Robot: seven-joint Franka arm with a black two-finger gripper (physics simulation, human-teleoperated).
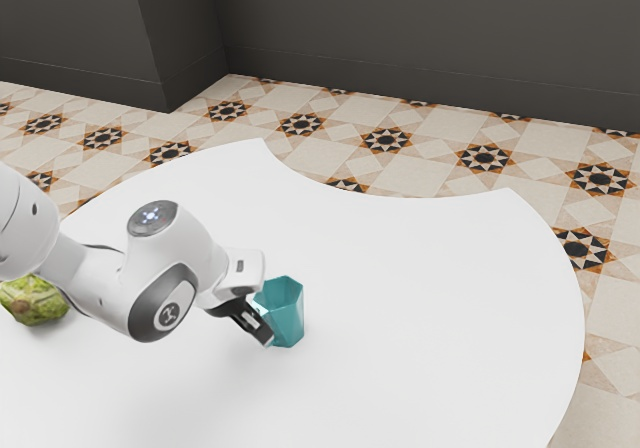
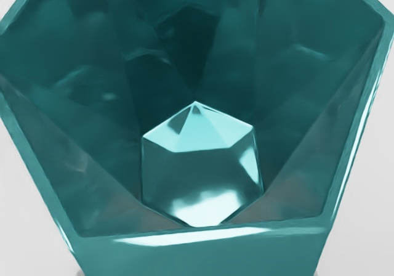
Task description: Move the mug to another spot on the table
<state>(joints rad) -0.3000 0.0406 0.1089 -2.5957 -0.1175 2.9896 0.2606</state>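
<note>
Teal faceted mug (image 1: pixel 285 316) standing upright on the white table (image 1: pixel 430 298), toward the exterior view's lower left, with the black gripper (image 1: pixel 256 320) pressed against its wall on the exterior view's left. The wrist view looks down into the mug (image 2: pixel 197 165), past the rim to its pale hexagonal floor. Judged step: securing the mug before carrying it. A sound grip would pinch the wall squarely, one pad inside and one outside. The lift should then be low and level, so that the slanted facets do not slip, and the mug should be set down well apart from the greenish lumpy object (image 1: pixel 32 300). Whether the gripper is closed on the wall or merely set against it cannot be told, since the arm's wrist and the mug's own rim mask the contact. No handle can be made out in either view. The greenish object is partly covered by the arm's elbow and its kind is unclear. The table's near edge is cut off by the frame
</note>
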